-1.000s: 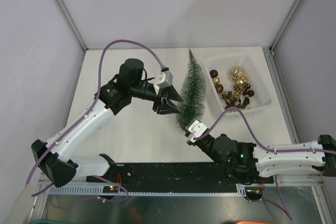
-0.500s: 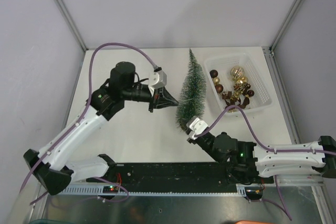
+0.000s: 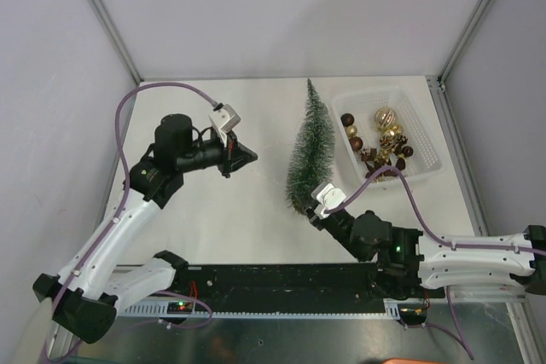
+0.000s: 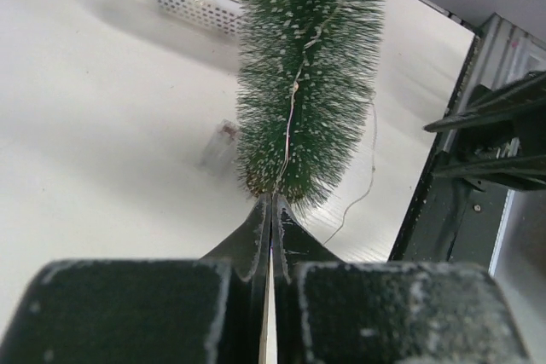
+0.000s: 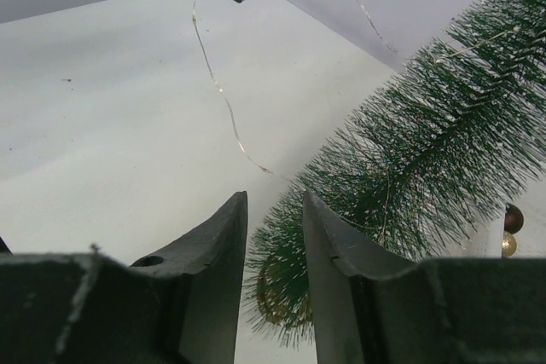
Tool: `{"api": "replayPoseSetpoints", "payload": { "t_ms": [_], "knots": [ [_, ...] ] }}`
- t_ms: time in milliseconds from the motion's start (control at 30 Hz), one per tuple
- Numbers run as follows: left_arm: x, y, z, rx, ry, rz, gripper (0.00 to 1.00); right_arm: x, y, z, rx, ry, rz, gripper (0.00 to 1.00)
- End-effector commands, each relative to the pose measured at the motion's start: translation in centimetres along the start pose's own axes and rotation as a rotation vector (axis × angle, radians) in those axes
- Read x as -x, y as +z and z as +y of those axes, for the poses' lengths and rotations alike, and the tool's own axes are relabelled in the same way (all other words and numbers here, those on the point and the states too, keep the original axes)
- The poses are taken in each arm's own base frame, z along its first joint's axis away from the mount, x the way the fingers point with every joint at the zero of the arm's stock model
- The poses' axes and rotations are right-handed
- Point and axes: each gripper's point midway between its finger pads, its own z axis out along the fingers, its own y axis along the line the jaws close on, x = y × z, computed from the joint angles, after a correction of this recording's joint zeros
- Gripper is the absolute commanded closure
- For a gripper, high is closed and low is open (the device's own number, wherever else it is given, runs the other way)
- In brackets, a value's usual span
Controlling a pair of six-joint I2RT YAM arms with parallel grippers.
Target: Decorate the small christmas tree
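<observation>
The small christmas tree [image 3: 311,147] stands upright mid-table, a slim frosted green cone, seen too in the left wrist view [image 4: 307,74] and the right wrist view [image 5: 426,168]. A thin light wire [image 5: 223,95] runs from its lower bristles across to my left gripper [image 3: 247,157]. That gripper is shut on the wire's end, well left of the tree [image 4: 272,198]. The wire [image 4: 290,117] also climbs the tree's side. My right gripper [image 3: 309,207] stands open at the foot of the tree [image 5: 275,196]. Nothing is between its fingers, and the tree's base shows just beyond them.
A white basket [image 3: 426,168] of brown and gold baubles [image 3: 380,138] stands right of the tree at the table's far right. A black rail [image 3: 281,279] runs along the near edge between the arm bases. Grey walls close in the back and sides.
My left gripper has shut and drawn back to the left, away from the tree, with the wire trailing. The right gripper has opened at the tree's base.
</observation>
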Motion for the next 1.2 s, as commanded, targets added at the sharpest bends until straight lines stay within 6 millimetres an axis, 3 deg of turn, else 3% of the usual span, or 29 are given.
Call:
{"api": "replayPoseSetpoints", "payload": {
  "t_ms": [0, 267, 467, 633, 767, 1033, 1167],
  "knots": [
    [1.4, 0.3, 2.4, 0.106, -0.079, -0.063, 1.00, 1.7, -0.7, -0.7, 0.005, 0.045, -0.052, 0.62],
    [2.2, 0.4, 6.6, 0.226, -0.294, -0.128, 1.00, 4.9, -3.5, -6.2, -0.100, 0.136, -0.161, 0.57],
    [0.5, 0.0, 6.2, 0.210, -0.376, -0.133, 1.00, 5.6, -4.5, -10.3, -0.216, 0.177, -0.203, 0.56],
    [-0.3, -0.5, 6.1, 0.236, -0.382, -0.139, 1.00, 5.7, -3.9, -11.6, -0.261, 0.204, -0.223, 0.55],
    [0.3, -0.3, 6.6, 0.248, -0.365, -0.151, 1.00, 5.5, -3.6, -13.0, -0.332, 0.225, -0.234, 0.55],
    [4.0, 2.9, 9.7, 0.223, -0.246, -0.171, 1.00, 3.5, -3.4, -19.2, -0.631, 0.317, -0.227, 0.54],
    [4.9, 5.4, 10.0, 0.180, -0.145, -0.157, 1.00, 2.1, -3.6, -22.7, -0.719, 0.437, -0.251, 0.53]
  ]
}}
